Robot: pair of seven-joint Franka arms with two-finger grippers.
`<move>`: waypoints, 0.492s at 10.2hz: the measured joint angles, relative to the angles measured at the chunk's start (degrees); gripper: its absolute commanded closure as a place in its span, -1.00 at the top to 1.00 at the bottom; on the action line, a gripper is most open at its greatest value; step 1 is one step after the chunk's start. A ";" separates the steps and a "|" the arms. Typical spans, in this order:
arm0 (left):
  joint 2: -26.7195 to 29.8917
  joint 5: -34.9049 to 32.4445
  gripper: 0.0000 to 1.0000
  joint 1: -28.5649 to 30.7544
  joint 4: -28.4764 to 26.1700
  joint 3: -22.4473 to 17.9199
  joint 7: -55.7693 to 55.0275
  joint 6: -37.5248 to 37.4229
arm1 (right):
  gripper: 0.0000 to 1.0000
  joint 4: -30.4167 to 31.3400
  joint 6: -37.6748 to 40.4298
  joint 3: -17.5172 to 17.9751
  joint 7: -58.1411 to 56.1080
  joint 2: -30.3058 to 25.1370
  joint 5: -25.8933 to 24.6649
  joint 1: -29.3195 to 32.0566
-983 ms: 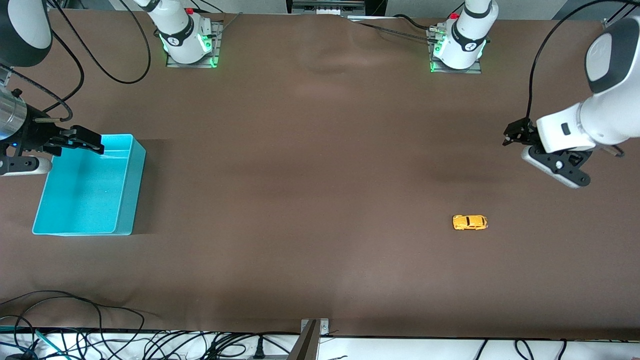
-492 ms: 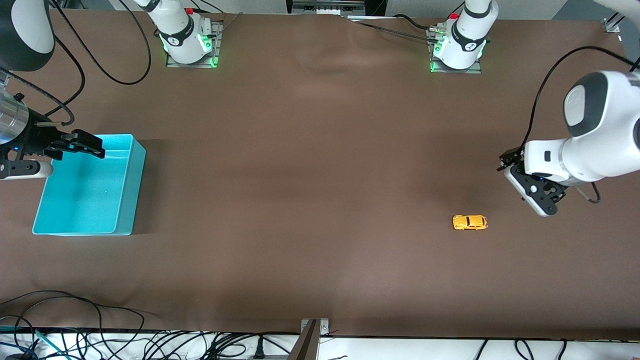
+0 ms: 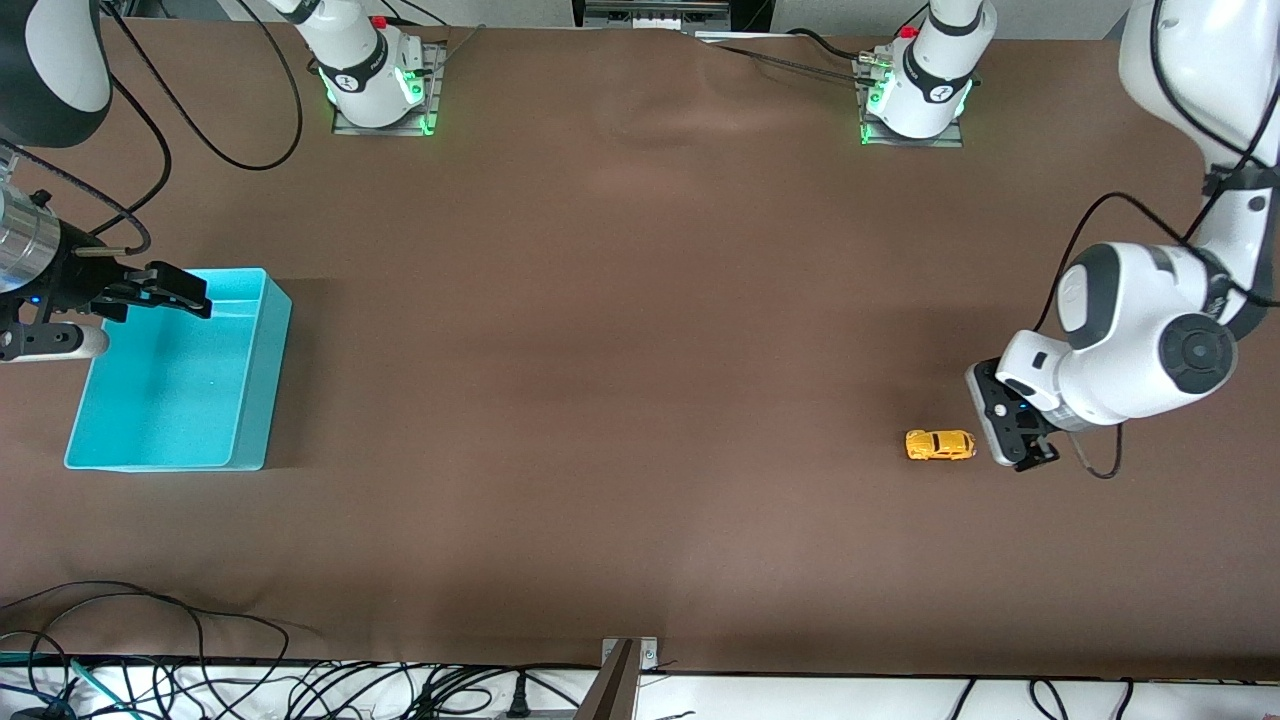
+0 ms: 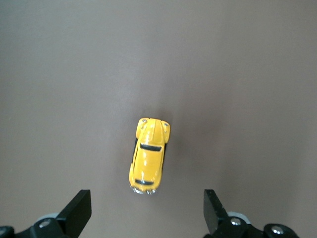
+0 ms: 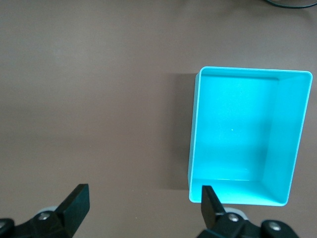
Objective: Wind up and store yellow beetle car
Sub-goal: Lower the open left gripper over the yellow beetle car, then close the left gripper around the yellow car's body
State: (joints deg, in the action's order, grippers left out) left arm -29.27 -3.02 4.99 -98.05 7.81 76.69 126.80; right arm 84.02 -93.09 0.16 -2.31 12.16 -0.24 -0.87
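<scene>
The yellow beetle car (image 3: 940, 445) stands on its wheels on the brown table, toward the left arm's end. My left gripper (image 3: 1008, 437) hangs open just beside the car, on the side of that end. In the left wrist view the car (image 4: 148, 155) lies just ahead of the open left gripper (image 4: 147, 210), in line with the gap, and nothing is between the fingers. The turquoise bin (image 3: 264, 380) sits empty at the right arm's end. Over the bin's edge my right gripper (image 3: 185, 290) waits, open and empty (image 5: 145, 208), with the bin (image 5: 194, 139) to one side of it.
Both arm bases (image 3: 380, 90) (image 3: 915, 100) are bolted at the table edge farthest from the front camera. Black cables (image 3: 150, 640) trail along the nearest edge. A wide stretch of bare brown table lies between car and bin.
The left arm has swung in from the table's end and come down beside the car. The right arm has barely shifted. The car has not moved.
</scene>
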 measured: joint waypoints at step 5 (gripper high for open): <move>-2.64 -4.08 1.00 -0.34 -6.41 0.47 2.74 10.77 | 1.00 0.00 -0.36 -0.02 0.00 0.45 0.00 0.00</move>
State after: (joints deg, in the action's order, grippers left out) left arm -31.91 -7.10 4.64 -104.46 8.28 79.44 137.57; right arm 84.02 -93.44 0.14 -2.30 12.60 -0.24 -0.87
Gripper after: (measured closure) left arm 0.000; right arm 0.000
